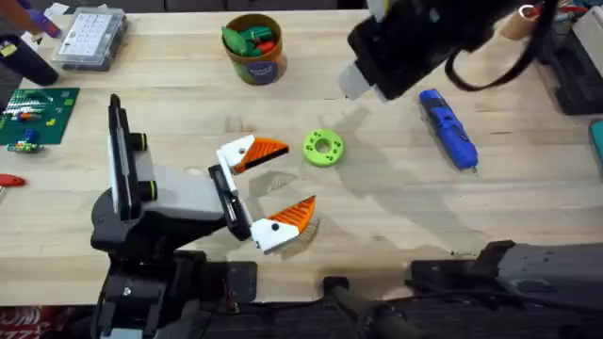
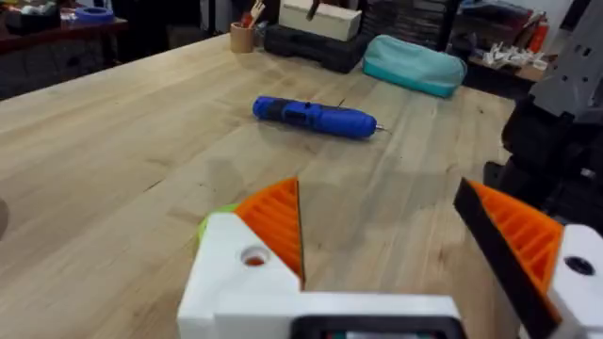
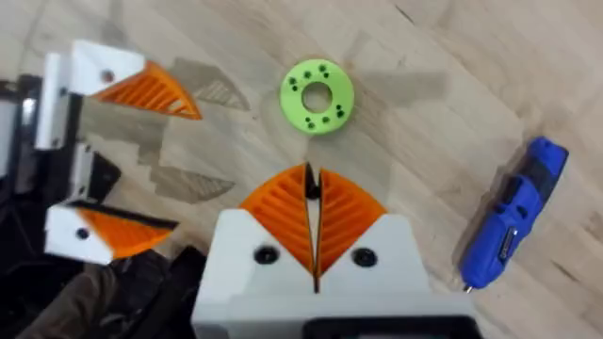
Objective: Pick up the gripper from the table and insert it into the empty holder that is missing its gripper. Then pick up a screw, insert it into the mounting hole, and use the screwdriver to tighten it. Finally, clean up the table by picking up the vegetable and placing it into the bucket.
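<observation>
Left gripper (image 1: 273, 182): white fingers with orange ribbed wedge pads, spread wide apart, nothing between them. It sits low over the table (image 1: 396, 217) near the middle, pointing right. Right gripper (image 3: 314, 202): same white and orange build, pads pressed together tip to tip, holding a small dark screw. From the overhead view its arm shows as a dark blurred mass at far right, high over the table.

Green disc (image 1: 323, 147) lies flat just right of the left gripper's far finger: round, bright green, centre hole ringed by small holes.

Screwdriver (image 1: 448, 129) lies flat on the right side of the table, well apart from both grippers: bright blue, pen-shaped, dark bands, thin metal tip pointing toward the near right.

Bucket (image 1: 253, 47) stands upright at the far centre: small round tan cup, blue label band, green and red pieces inside.

Table is light wood with visible grain. Clear plastic parts box (image 1: 90, 38) with small compartments at far left. Green circuit board (image 1: 36, 115) at the left edge. Teal soft pouch (image 2: 415, 64) beyond the screwdriver, seen from the left wrist.
</observation>
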